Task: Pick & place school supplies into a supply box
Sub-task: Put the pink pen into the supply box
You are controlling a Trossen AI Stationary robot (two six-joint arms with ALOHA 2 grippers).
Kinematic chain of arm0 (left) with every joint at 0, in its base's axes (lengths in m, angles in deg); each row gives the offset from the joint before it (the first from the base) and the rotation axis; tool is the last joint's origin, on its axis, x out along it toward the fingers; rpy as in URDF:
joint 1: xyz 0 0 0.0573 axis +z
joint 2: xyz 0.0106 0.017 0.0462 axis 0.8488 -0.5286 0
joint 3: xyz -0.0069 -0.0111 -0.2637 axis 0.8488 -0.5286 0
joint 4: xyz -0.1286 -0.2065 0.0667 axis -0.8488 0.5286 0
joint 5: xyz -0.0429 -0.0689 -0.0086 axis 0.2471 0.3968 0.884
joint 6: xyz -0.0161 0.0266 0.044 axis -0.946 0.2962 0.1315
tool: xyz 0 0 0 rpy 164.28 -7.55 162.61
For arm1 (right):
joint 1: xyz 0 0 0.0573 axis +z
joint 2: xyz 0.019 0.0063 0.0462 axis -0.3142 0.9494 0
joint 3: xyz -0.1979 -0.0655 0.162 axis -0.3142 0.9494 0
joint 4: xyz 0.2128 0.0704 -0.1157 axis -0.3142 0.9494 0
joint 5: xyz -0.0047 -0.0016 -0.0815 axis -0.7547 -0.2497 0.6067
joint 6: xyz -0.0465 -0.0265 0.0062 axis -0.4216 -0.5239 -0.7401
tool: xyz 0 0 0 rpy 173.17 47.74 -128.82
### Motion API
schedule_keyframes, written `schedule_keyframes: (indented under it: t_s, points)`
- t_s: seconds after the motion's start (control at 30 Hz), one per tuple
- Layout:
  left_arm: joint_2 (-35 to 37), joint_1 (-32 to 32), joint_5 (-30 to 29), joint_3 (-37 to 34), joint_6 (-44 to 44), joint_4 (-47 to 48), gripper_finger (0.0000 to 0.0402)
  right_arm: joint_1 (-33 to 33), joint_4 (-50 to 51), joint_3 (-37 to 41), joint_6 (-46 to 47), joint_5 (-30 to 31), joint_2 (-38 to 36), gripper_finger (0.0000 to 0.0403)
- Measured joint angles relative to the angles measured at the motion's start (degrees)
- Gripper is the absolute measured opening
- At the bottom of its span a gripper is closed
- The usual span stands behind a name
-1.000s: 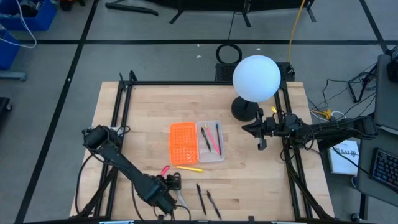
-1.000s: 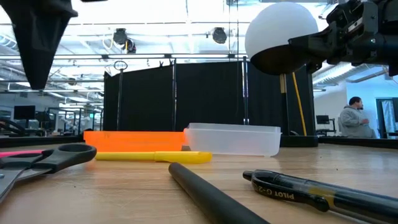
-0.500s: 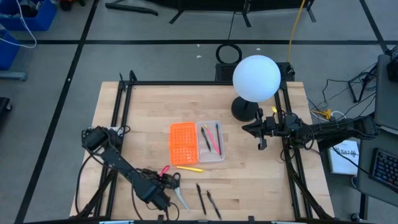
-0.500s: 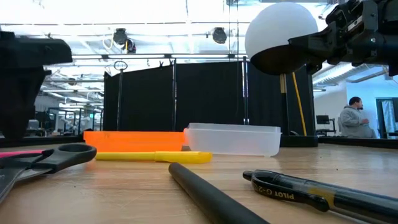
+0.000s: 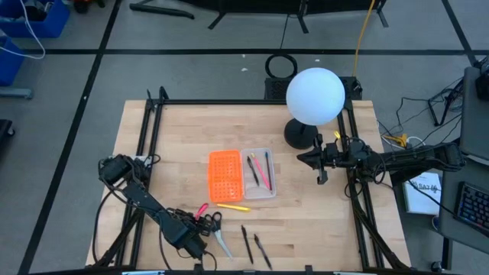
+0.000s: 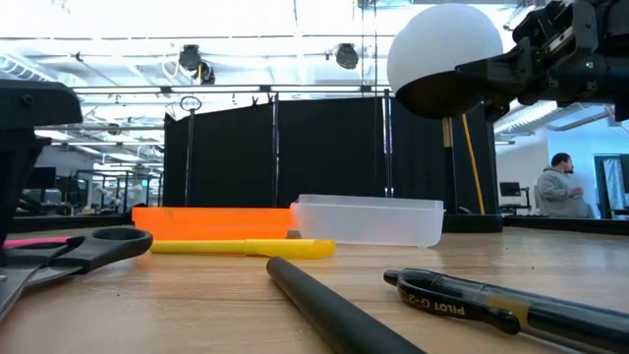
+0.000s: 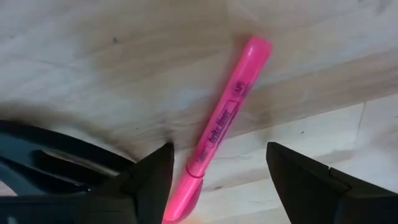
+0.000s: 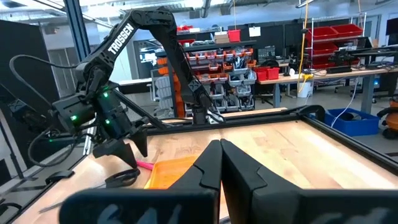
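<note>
High view: I am looking straight down on a wooden table [image 5: 176, 153]. My left gripper [image 5: 197, 227] is hanging low near the table's front edge, its fingers [image 7: 152, 180] standing wide apart with nothing held between them. Left wrist view: a pink pen [image 7: 225, 121] is lying flat on the wood directly under that gripper, between the two fingers and untouched by either.

From above, black-handled scissors [image 5: 216, 229] are lying just beside the pink pen, blades pointing toward the front edge. A yellow pen [image 5: 233, 206] is resting just in front of the box [image 5: 241, 175], and two black pens [image 5: 254, 244] are lying side by side nearer the front edge. The box is sitting open near the table's middle, orange half on the left, clear tray on the right. Inside the tray I am seeing a few pens, one pink.

My right gripper [image 5: 322, 163] is waiting above the table's right side, beside a white globe lamp [image 5: 314, 96], fingers pressed together and gripping nothing.
</note>
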Motion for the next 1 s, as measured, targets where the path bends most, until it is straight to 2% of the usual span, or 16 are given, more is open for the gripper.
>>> schedule_keyframes:
  t_s: [0.17,0.27,0.43,0.73,1.0]
  points:
    - [0.1,1.5,1.9,-0.7,1.5,-1.4,0.0263,0.0,0.0,0.0,-1.4,0.0,0.0,0.0]
    - [0.0,2.5,4.4,-0.7,0.1,-3.4,0.0247,0.0,0.0,0.0,-1.8,0.0,0.0,0.0]
    - [0.0,3.1,7.4,-0.6,-3.9,-4.5,0.0195,0.0,-0.1,0.0,-2.2,0.0,0.0,0.0]
    - [-0.1,3.1,9.3,-0.6,-10.7,-5.2,0.01,0.0,-0.5,0.0,-2.7,0.0,0.0,0.0]
    - [0.2,3.1,12.1,-0.7,-16.5,-5.1,0.0035,0.0,-0.5,0.0,-2.7,0.0,0.0,0.0]
